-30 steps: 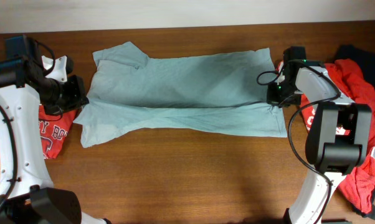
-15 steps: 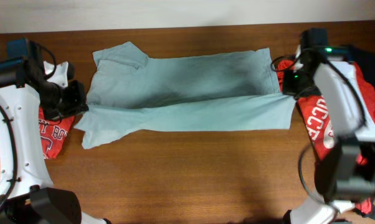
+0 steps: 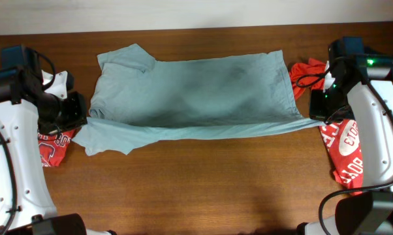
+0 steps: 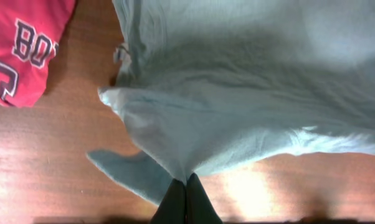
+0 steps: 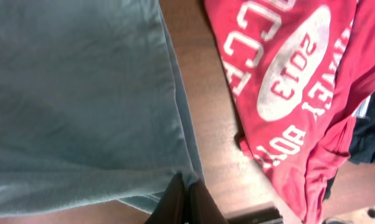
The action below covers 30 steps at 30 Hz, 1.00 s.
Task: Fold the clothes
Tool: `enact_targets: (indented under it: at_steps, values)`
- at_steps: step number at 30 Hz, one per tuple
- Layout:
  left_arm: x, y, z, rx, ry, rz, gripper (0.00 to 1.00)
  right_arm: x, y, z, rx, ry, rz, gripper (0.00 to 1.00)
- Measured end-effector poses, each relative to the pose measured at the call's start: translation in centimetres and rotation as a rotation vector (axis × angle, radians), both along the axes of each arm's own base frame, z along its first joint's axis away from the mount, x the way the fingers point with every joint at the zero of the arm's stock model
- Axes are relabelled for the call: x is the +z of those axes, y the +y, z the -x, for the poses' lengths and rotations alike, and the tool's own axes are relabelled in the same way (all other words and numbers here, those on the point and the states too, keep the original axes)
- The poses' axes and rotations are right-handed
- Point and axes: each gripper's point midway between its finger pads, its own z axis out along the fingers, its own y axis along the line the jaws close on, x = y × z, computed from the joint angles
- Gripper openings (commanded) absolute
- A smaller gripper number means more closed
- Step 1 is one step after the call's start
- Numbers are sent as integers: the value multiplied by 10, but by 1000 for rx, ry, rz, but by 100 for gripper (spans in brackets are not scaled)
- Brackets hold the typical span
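Left side first. The left red shirt [image 3: 51,149], with white lettering, lies bunched on the table [image 3: 203,196] beside and partly under my left arm. From the left wrist camera it sits flat on the wood, apart from the pale cloth.

The left gripper [image 3: 84,119] is clamped on the grey-blue T-shirt [image 3: 196,85] at the near edge of its left end. In the left wrist view the two dark fingers are pressed together with a fold of the fabric pinched between them, and the cloth fans upward from that pinch. One short sleeve [image 3: 104,140] droops onto the table just beside the gripper. The other sleeve [image 3: 126,57] lies flat at the far left corner.

The shirt's body is spread across the middle of the table, its long axis running left to right. Its near edge is raised and drawn taut in a thin line between both grippers, casting a shadow on the layer beneath.

The right gripper [image 3: 315,115] is closed on the near right corner of the same shirt. The right wrist view shows the fingers together, with the hem caught between them.

Just beyond it the right red shirt [image 3: 343,151], printed in white, lies on the table close to the hem, with bare wood between. A navy garment [image 5: 371,127] shows at the far right edge of the right wrist view.
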Motion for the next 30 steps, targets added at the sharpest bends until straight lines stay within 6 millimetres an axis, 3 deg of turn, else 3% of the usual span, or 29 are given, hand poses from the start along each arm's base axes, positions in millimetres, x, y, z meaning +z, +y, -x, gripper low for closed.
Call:
enact_targets:
  at_steps: [3, 8, 17, 23, 30]
  values:
    - [3, 3, -13, 4, -55, -13, 0, 2, -2, -16, -1, -66, 10, 13]
    - [4, 8, -32, 7, -129, -31, 1, -1, -3, -20, -1, -64, 10, 13]
    - [-29, 9, -41, 6, -124, -21, 1, -28, -4, -35, -1, -15, 5, 10]
    - [-34, 8, -38, 5, -107, -13, 1, -30, -2, -37, 2, -23, -7, 24]
    - [-34, 7, -39, 4, -108, -7, 1, -82, 17, -41, 16, -32, -116, 33]
